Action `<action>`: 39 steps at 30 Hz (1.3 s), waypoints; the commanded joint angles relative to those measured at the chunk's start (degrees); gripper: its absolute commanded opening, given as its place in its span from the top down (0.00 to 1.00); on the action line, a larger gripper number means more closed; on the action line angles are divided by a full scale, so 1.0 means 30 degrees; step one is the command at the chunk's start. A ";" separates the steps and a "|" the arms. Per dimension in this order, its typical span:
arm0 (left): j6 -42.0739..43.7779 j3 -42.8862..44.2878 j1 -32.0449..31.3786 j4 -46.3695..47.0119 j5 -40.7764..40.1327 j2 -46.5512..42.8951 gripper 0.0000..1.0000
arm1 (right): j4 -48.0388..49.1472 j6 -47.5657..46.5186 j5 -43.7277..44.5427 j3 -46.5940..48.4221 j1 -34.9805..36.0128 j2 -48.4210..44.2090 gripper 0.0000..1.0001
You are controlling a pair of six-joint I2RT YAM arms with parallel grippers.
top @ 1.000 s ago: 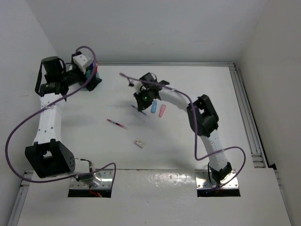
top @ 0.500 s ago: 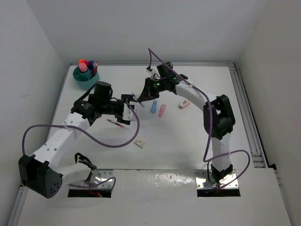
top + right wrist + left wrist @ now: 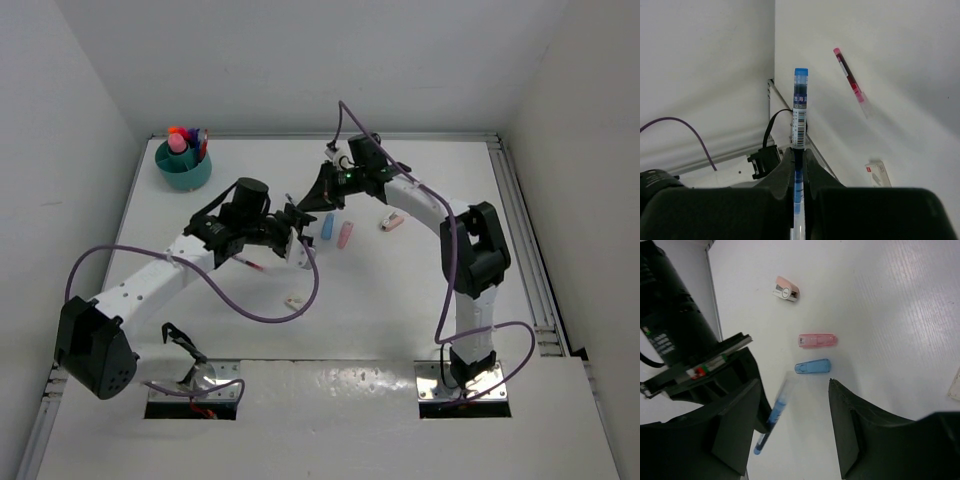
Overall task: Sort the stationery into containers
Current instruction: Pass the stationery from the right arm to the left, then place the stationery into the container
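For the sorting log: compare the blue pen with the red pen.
The blue pen is clamped in the right hand, off the table; the red pen lies flat on the table, untouched. The blue pen's tip is blue, the red pen's red. Both are thin pens.

We record the left arm (image 3: 150, 283) and right arm (image 3: 425, 206) as white links joined by black joint housings. A purple cable (image 3: 270, 318) loops loosely beside each. Bright metal base plates (image 3: 195, 385) sit beneath. The left gripper (image 3: 792, 390) carries matte black, wedge-shaped fingers (image 3: 735, 430). A green light (image 3: 347, 177) shows on the right wrist.
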 commanded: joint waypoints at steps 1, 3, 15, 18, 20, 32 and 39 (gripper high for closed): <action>0.1029 0.0765 -0.0256 0.0180 0.0355 0.0480 0.38 | 0.0898 0.0541 -0.0713 -0.0177 -0.0242 -0.1396 1.00; 0.0913 0.0737 -0.0286 0.0701 0.0180 0.0745 0.40 | 0.0869 0.0453 -0.0801 -0.0236 -0.0301 -0.1542 1.00; 0.0941 0.0736 -0.0550 0.3137 -0.0788 0.2237 0.45 | 0.0078 -0.0075 -0.0831 0.0086 -0.0505 -0.1455 1.00; 0.1467 0.0883 -0.0521 0.2990 -0.0787 0.2589 0.55 | 0.0165 0.0071 -0.0860 0.0115 -0.0651 -0.1425 1.00; 0.1469 0.0913 -0.0492 0.3136 -0.0905 0.2737 0.71 | 0.0137 0.0072 -0.0948 0.0173 -0.0740 -0.1338 1.00; -1.6107 0.6376 0.3163 0.5335 -0.3919 0.4254 1.00 | -0.8000 -0.6077 0.2236 0.8721 -0.6734 0.1295 0.42; -2.2843 1.3532 1.0078 0.4162 -0.3485 0.9352 1.00 | -0.9208 -0.8653 0.3094 0.6067 -1.0144 -0.0836 0.41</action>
